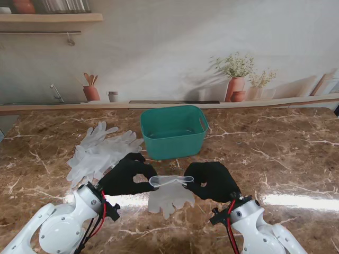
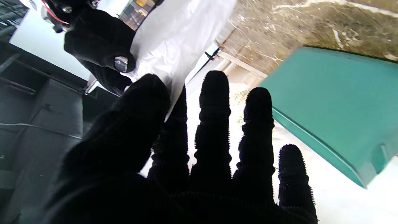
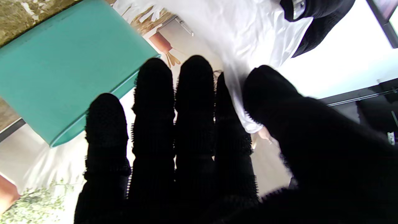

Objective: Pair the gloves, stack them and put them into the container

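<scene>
I see the brown marble table (image 1: 286, 153) filling most of the stand view, running out to a pale wall at the top of the frame. At the centre, slightly above the middle, the green container (image 1: 174, 132) stands upright and I see nothing inside it. Its side wall also fills one corner of each wrist view (image 2: 332, 102) (image 3: 68, 62).

To the left of the container, in the left-centre of the frame, a loose pile of white gloves (image 1: 98, 151) lies flat on the table, just beside the container but not touching it.

In the lower centre, both black-clad hands meet over a single white glove (image 1: 168, 194). The left hand (image 1: 126, 175) pinches one end of its cuff between thumb and forefinger, with the other fingers spread, as the left wrist view (image 2: 199, 149) shows. The right hand (image 1: 213, 181) pinches the other end the same way (image 3: 202, 146). The cuff is stretched between them and lifted, while the glove's fingers hang toward the bottom of the frame. I cannot tell whether they touch the table.
</scene>
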